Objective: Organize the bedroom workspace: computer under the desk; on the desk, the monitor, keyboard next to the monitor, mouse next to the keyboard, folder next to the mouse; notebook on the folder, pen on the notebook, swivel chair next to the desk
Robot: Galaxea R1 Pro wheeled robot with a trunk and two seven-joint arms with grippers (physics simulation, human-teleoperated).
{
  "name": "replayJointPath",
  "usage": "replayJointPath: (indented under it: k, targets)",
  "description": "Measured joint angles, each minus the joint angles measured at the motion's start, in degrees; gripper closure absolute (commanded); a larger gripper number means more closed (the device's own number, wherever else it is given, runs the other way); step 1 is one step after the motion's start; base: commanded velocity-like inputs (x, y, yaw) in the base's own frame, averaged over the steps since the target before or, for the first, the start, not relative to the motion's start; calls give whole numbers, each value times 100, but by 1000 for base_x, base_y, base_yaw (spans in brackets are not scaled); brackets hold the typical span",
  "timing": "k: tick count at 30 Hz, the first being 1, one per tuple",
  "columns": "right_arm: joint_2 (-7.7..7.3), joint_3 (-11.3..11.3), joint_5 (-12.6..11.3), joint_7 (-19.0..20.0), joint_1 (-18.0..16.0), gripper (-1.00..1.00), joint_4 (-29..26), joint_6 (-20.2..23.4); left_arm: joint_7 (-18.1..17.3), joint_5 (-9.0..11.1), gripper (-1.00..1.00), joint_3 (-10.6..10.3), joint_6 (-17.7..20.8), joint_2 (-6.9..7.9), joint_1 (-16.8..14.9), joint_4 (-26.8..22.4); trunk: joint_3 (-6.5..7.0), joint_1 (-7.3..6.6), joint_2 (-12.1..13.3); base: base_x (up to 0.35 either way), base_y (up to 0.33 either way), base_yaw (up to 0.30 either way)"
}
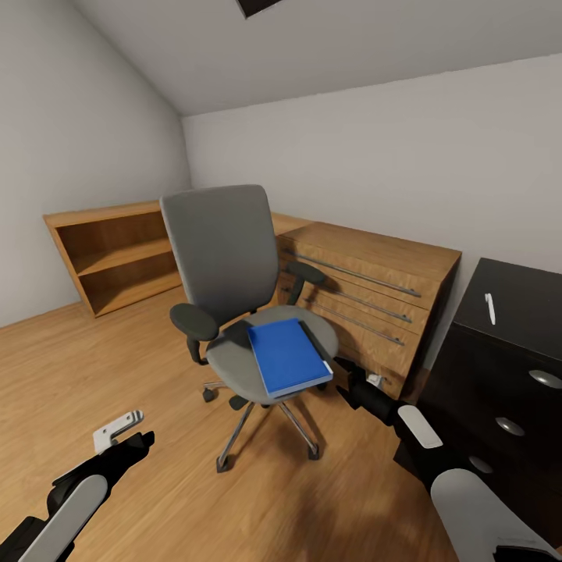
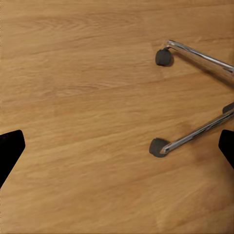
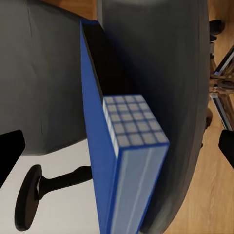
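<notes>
Head view: the blue folder (image 1: 289, 357) lies flat on the swivel chair (image 1: 234, 297) seat; the right gripper (image 1: 361, 382) reaches its near corner, the pen (image 1: 490, 308) rests on the counter (image 1: 519, 300). Left wrist view: fingers (image 2: 10, 148) wide over the floor and chair legs. Right wrist view: fingers (image 3: 12, 151) spread wide, straddling the folder's edge; closing squarely there seems best.

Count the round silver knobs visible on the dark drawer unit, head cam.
3. All on the front of the dark drawer unit: upper knob, middle knob, lower knob just above the right arm. The arm may hide more below.
</notes>
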Motion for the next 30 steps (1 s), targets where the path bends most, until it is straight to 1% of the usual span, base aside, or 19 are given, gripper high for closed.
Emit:
replayJointPath:
  k: [6, 13, 15, 16, 30]
  targets:
    - [33, -7, 5, -2, 0, -100, 1, -1, 4, -3, -100, 9, -6, 13, 0, 13, 0, -1, 0, 83, 0, 0]
    - [48, 0, 10, -2, 0, -100, 16, -21, 6, 3, -100, 13, -2, 14, 0, 50, 0, 0, 0, 11, 0, 0]
    - [104, 10, 26, -2, 0, -100, 133, -41, 6, 1, -100, 17, -2, 14, 0, 67, 0, 0, 0, 0, 0, 0]
    - [108, 10, 26, -1, 0, -100, 143, -43, 6, 0, -100, 17, -2, 14, 0, 68, 0, 0, 0, 0, 0, 0]
    - [115, 11, 34, -1, 0, -100, 164, -53, 6, -14, -100, 18, -9, 14, 0, 70, 0, -1, 0, 12, 0, 0]
